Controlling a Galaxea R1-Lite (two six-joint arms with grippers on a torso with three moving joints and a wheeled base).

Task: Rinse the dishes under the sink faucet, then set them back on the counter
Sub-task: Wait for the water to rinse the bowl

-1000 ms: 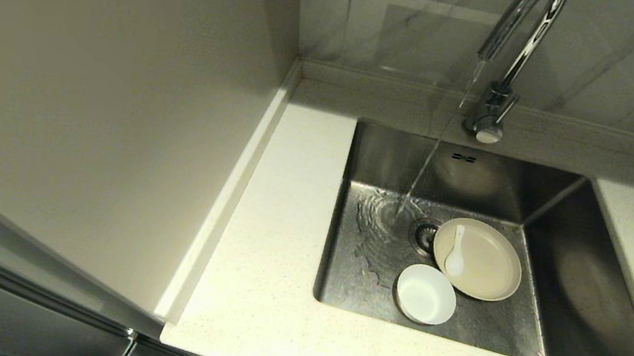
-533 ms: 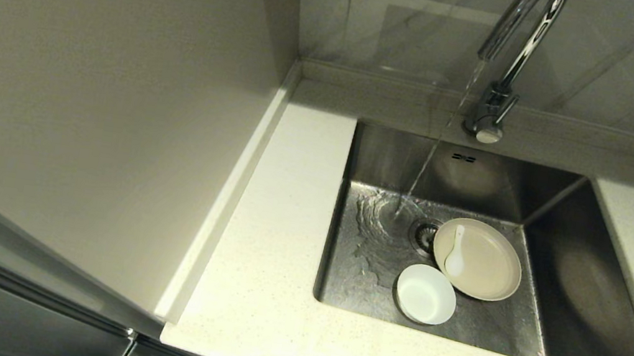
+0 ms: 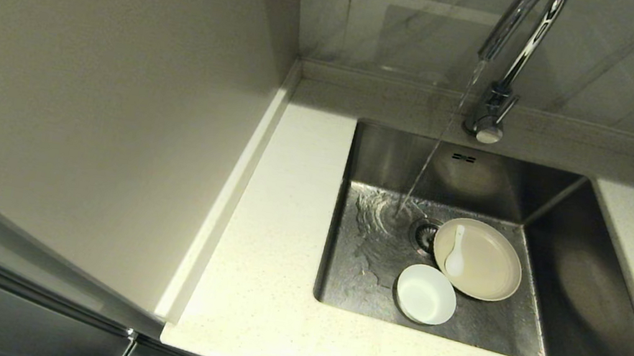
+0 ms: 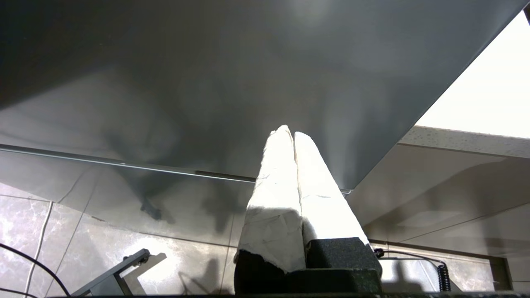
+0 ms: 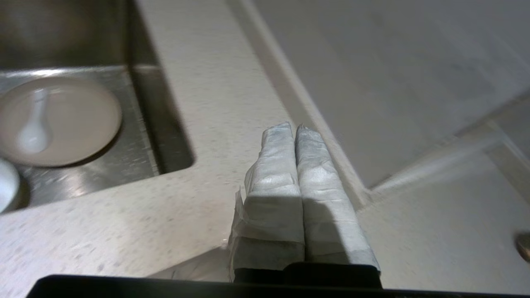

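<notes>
The cream plate (image 3: 483, 265) lies on the floor of the steel sink (image 3: 577, 286), with the white spoon (image 3: 455, 255) resting on its left part. Just in front of the plate sits the white bowl (image 3: 426, 293). Water runs from the chrome faucet (image 3: 507, 62) and lands left of the drain strainer (image 3: 425, 235), clear of the dishes. Neither arm shows in the head view. My right gripper (image 5: 295, 128) is shut and empty, over the counter (image 5: 207, 124) beside the sink, with plate (image 5: 66, 120) and spoon (image 5: 35, 128) off to one side. My left gripper (image 4: 289, 133) is shut and empty, low beside a grey cabinet front.
The speckled counter (image 3: 271, 272) wraps round the sink, with a raised rim (image 3: 230, 190) along the left wall and the tiled back wall. A grey cabinet panel (image 4: 207, 82) stands over the left gripper, and the tiled floor (image 4: 62, 231) lies beyond it.
The dishes have stayed in place. Only the ripples of running water on the sink floor differ.
</notes>
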